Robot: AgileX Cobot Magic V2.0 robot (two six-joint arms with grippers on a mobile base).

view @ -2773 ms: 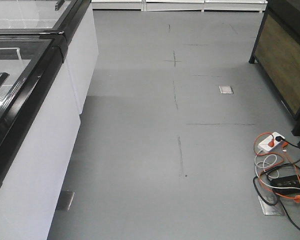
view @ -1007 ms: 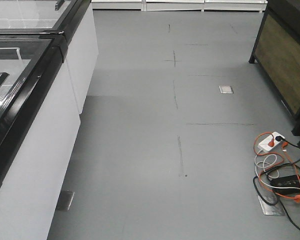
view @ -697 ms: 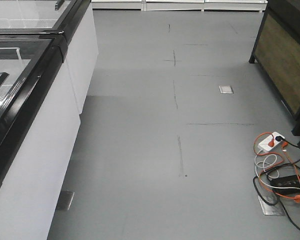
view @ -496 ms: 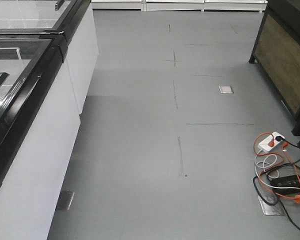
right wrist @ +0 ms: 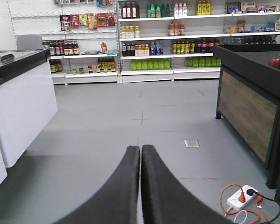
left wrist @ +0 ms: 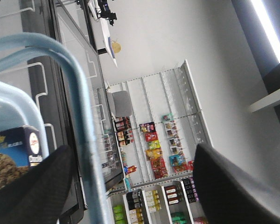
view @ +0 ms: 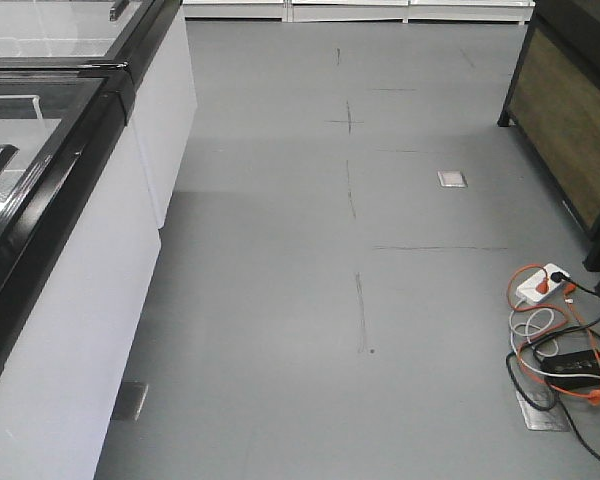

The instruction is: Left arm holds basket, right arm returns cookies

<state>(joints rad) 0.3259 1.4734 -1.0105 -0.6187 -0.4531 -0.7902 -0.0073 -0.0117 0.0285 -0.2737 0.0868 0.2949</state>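
Cookies box (left wrist: 11,150), navy, sits behind pale-blue basket (left wrist: 81,116) rim; left end effector (left wrist: 130,154) wide, right (right wrist: 141,151) pinched.

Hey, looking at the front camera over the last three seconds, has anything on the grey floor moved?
Nothing visibly changed. The grey floor, the white chest freezer with a black rim and the orange and black cable tangle by the white power strip sit exactly as before.
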